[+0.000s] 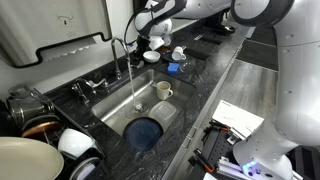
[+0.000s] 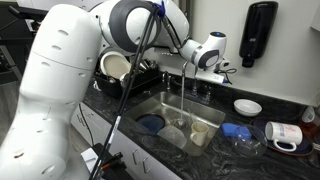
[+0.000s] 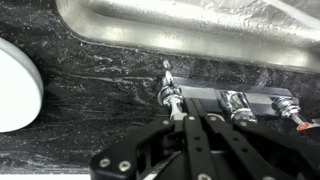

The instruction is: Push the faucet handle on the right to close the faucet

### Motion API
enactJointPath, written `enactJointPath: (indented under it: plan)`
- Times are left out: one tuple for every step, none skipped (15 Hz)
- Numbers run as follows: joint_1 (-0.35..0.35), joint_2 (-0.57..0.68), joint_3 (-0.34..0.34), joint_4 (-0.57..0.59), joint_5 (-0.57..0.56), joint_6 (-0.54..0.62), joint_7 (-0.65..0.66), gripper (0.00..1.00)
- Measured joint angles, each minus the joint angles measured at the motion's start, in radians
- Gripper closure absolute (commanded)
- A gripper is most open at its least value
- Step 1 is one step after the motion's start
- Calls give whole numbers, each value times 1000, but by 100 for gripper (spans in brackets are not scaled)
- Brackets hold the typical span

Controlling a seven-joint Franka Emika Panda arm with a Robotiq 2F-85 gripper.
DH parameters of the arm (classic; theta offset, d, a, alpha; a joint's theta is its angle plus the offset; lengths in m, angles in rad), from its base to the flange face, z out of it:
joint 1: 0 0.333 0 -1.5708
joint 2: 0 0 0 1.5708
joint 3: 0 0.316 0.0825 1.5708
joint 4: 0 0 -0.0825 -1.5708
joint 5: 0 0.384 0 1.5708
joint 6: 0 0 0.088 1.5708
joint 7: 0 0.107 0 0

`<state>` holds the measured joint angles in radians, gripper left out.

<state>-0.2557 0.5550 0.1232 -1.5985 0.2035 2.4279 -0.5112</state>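
At sink [image 1: 118,103] back edge, gripper [image 3: 192,119] w/ fingers pressed together, just beside faucet handle [image 3: 168,93]; faucet [image 1: 120,42] running water.

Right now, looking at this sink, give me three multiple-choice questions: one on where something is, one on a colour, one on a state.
1. Where is the blue round dish? A on the counter B in the sink C on a shelf
2. What colour is the countertop? A white B red C dark marbled
3. The faucet is: A running B dry C removed
Answers: B, it lies on the basin floor; C, dark veined stone surrounds the sink; A, a water stream falls from the spout.
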Motion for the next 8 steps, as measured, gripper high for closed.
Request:
enactJointPath:
  plan:
    - [0, -4, 0, 1, -1, -30, -10, 100]
    - [0, -8, -2, 1, -4, -58, -17, 100]
    - [0, -12, -5, 1, -9, -81, -19, 100]
    - [0, -15, -9, 1, -16, -93, -19, 100]
    - [0, -17, -14, 1, -20, -95, -19, 100]
    - [0, -18, -18, 1, -24, -95, -19, 100]
    - [1, -18, -23, 1, -27, -91, -18, 100]
    - [2, -18, -28, 1, -30, -90, -17, 100]
